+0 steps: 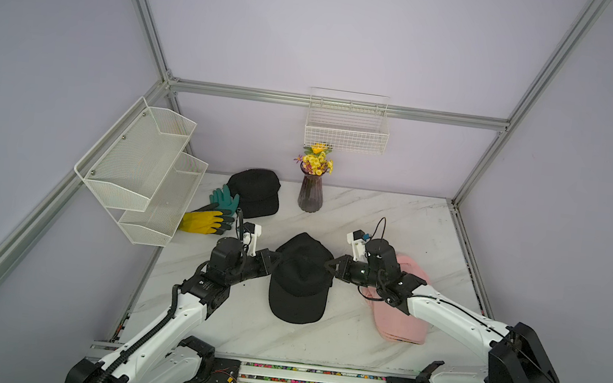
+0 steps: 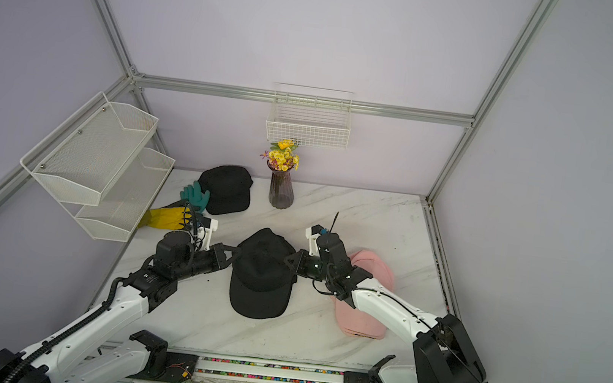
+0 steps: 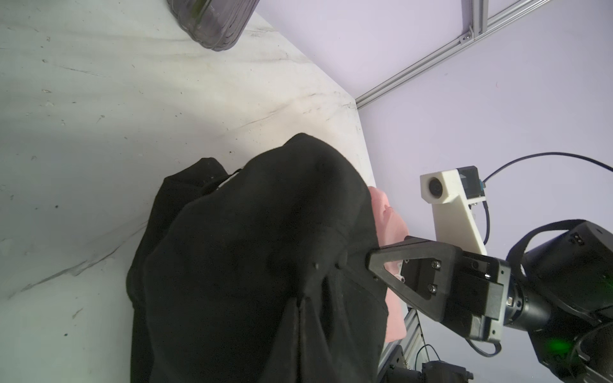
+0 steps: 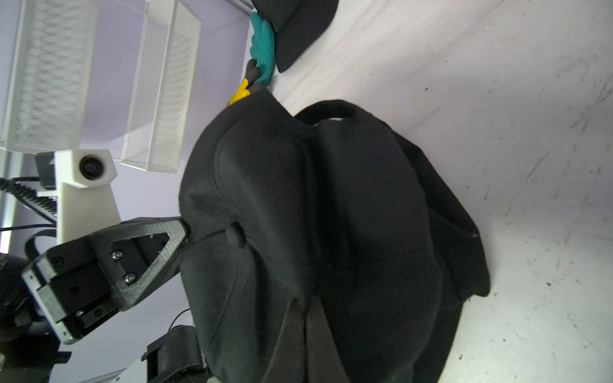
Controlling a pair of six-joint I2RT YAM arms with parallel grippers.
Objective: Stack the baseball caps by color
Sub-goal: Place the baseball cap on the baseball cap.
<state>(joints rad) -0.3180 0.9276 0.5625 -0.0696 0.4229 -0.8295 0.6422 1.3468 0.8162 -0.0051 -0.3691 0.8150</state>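
Reaching in from the near rail, the white left arm and white right arm meet mid-surface at a soft black baseball cap. In both top views the left jaws and right jaws are pinched shut on opposite sides of its crown. A pile of pink fabric caps lies under the right arm. It looks finished, though I cannot count its layers. A far black cap sits at the back, touching a teal rubber glove, near a yellow rubber glove and a dark ribbed vase of flowers.

Left wrist view: the held cap lies over a lower black cap on the marble surface.

Right wrist view: the same lower black cap shows beneath.

Judging by this, only the far black cap is left to bring over, and the gloves crowd it.
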